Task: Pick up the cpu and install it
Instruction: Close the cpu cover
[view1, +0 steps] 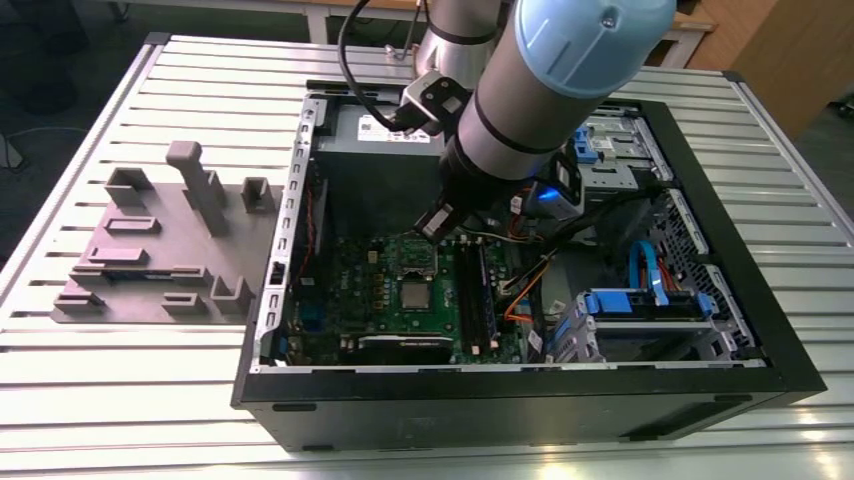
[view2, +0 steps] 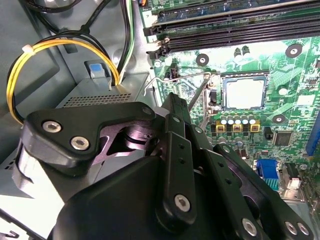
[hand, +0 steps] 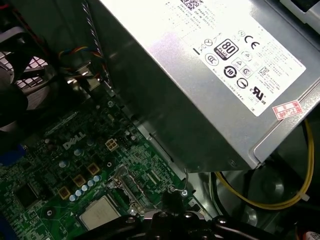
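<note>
My claw (view2: 175, 107) hangs above the motherboard (view2: 280, 100), clenched; the cpu (view2: 244, 93) sits in its socket, beside the power supply (hand: 210, 75) in the first wrist view.

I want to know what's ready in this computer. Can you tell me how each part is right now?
computer case: lying on its side, side panel off, open.
cpu: lying flat in its socket, shiny top up.
socket frame: looks flipped open, not clamped over the cpu.
socket lever: raised, not latched.
power supply: sitting in the case, label up.
</note>
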